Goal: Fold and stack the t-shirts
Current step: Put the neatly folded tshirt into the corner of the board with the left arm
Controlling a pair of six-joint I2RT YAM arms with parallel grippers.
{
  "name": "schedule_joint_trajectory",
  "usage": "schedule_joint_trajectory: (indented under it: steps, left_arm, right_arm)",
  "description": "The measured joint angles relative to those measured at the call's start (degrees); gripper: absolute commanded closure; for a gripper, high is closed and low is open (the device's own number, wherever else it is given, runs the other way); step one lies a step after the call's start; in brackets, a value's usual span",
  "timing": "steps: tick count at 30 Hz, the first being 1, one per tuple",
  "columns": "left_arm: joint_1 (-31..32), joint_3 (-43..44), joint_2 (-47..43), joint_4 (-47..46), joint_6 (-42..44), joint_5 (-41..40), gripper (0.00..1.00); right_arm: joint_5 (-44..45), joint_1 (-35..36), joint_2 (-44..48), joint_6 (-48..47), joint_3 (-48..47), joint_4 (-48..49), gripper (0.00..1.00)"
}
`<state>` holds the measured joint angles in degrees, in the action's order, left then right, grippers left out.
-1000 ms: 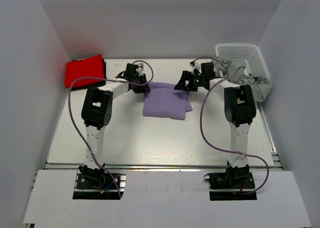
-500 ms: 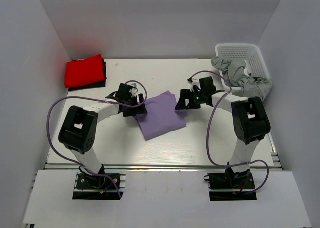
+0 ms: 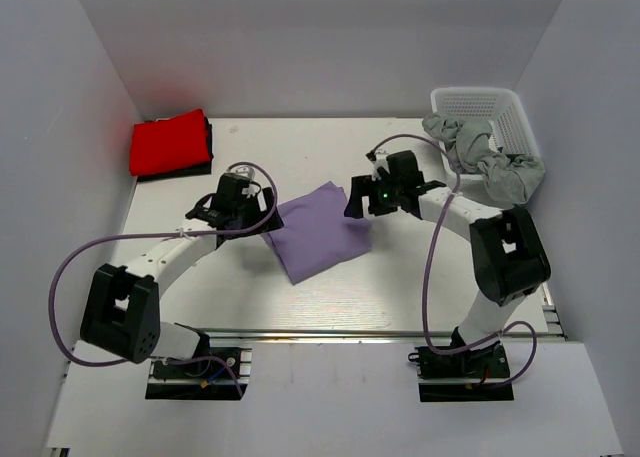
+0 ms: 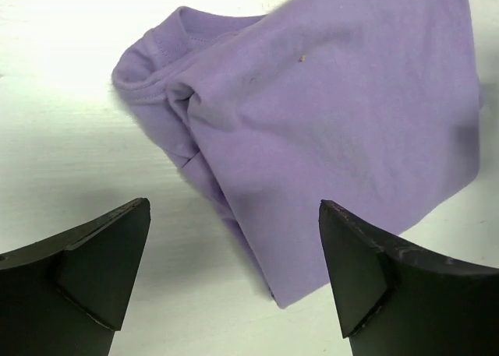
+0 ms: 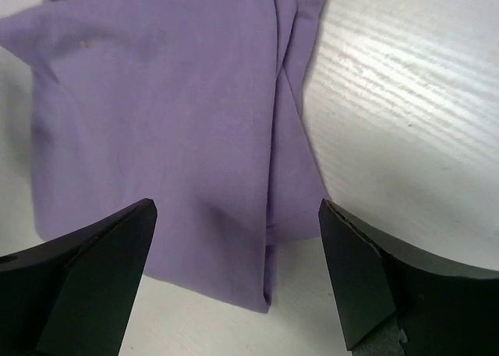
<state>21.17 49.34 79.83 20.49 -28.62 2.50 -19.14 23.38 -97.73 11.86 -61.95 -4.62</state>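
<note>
Folded lavender t-shirt (image 3: 318,229) between left hand (image 4: 234,206) and right hand (image 5: 238,204).

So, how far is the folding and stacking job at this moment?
Done: the red t-shirt lies folded in the far left corner; the lavender t-shirt lies folded mid-table. In hand: nothing; the left claw and right claw hover open beside it. Left: stacking lavender on red; a grey garment hangs over the white basket.
</note>
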Motion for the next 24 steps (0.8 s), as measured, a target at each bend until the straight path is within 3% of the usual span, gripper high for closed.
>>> schedule_joint_trajectory:
  steps: [5,8,9,12,13,15,20,24]
  left_arm:
    - [0.0,-1.53,-0.48,0.0,-1.79,-0.9,0.01]
    - [0.0,-3.02,1.9,-1.53,-2.69,-0.72,0.01]
    - [0.0,-3.78,2.84,-2.4,-2.95,-0.42,0.01]
    - [0.0,-5.6,5.68,-4.31,-3.67,0.57,0.01]
    - [0.0,-5.77,6.69,-5.07,-3.78,0.85,0.01]
    - [0.0,-5.57,7.13,-7.43,-4.42,1.36,0.01]
    - [0.0,-5.05,9.6,-12.0,-5.29,2.23,0.01]
    - [0.0,-3.43,12.28,-15.1,-5.73,2.95,0.01]
  right_arm:
    - [4.48,2.45,-5.84,0.79,-1.07,-1.77,0.15]
    - [8.48,3.23,-7.63,1.46,-1.6,-2.58,0.26]
    - [9.38,3.3,-7.91,1.66,-1.7,-2.6,0.42]
    - [10.4,3.34,-8.2,2.16,-2.16,-2.54,0.71]
    - [10.58,3.41,-8.17,2.23,-2.25,-2.56,0.88]
    - [11.1,3.67,-8.15,2.51,-2.32,-2.45,0.99]
    - [10.97,4.81,-7.5,2.67,-2.32,-2.49,1.0]
    - [5.75,5.05,-5.75,2.73,-2.32,-2.12,1.0]
